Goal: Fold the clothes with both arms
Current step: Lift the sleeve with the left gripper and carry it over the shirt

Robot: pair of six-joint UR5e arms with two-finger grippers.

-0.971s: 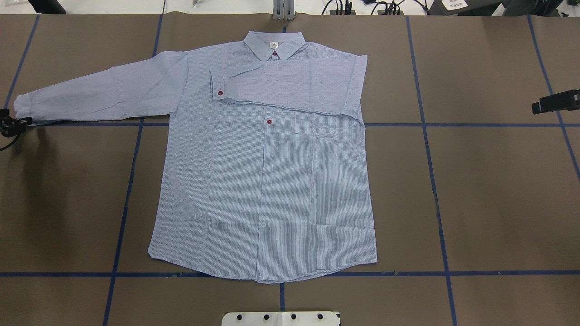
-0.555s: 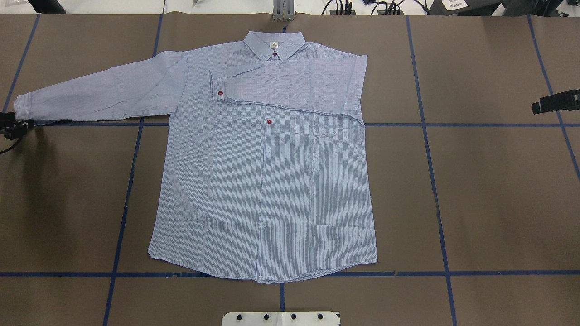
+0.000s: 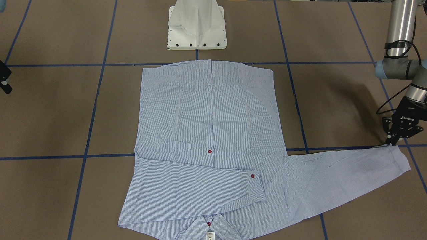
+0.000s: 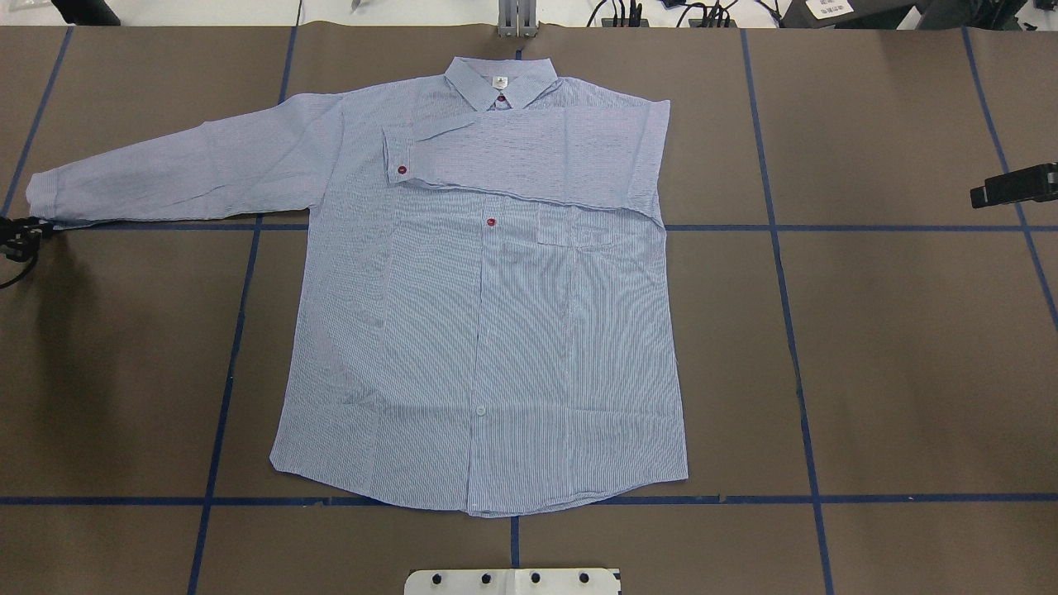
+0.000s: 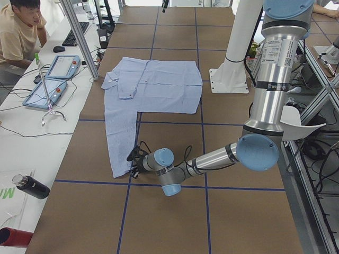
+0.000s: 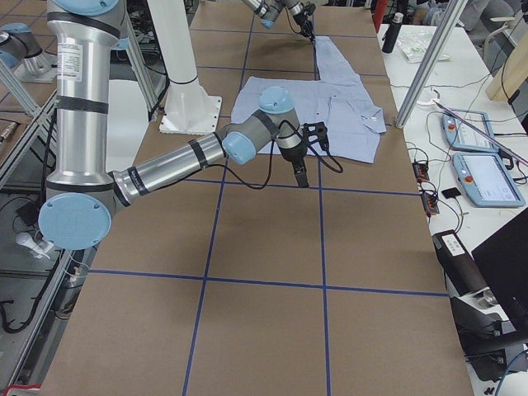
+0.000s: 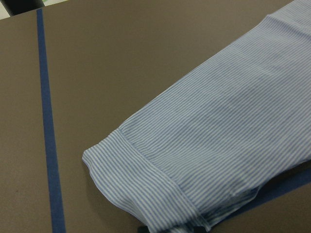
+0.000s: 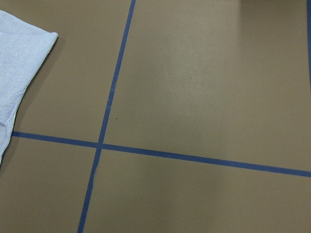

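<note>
Left gripper [image 3: 390,142] was what I noticed first, low at the 9 o'clock edge of the brown table [image 4: 893,372], reckoning the clock from over the robot's shoulders. Its black fingertips were down right at the robot-side corner of the cuff [image 4: 45,198] on the shirt's outstretched sleeve [image 4: 182,169]. I could not tell whether those fingers were spread or pinching the cloth. The shirt [image 4: 496,330] lay flat and face up in the middle of the table. Its collar [image 4: 500,81] pointed to 12 o'clock and its hem to 6, just short of the white pedestal [image 3: 196,25]. That one sleeve reached out towards 9 to 10 o'clock. The other sleeve [image 4: 537,157] was folded across the chest just under the collar, its red-buttoned end lying towards 10 o'clock of the shirt's middle and partly covering the top of the pocket [image 4: 574,227]. The right gripper [image 4: 979,197] hung at 3 o'clock, well apart from the shirt, above bare table crossed by blue tape lines [image 4: 909,227]. Its fingers were spread wide. A person [image 5: 18,32] sat at a side bench beyond the 12 o'clock edge.
</note>
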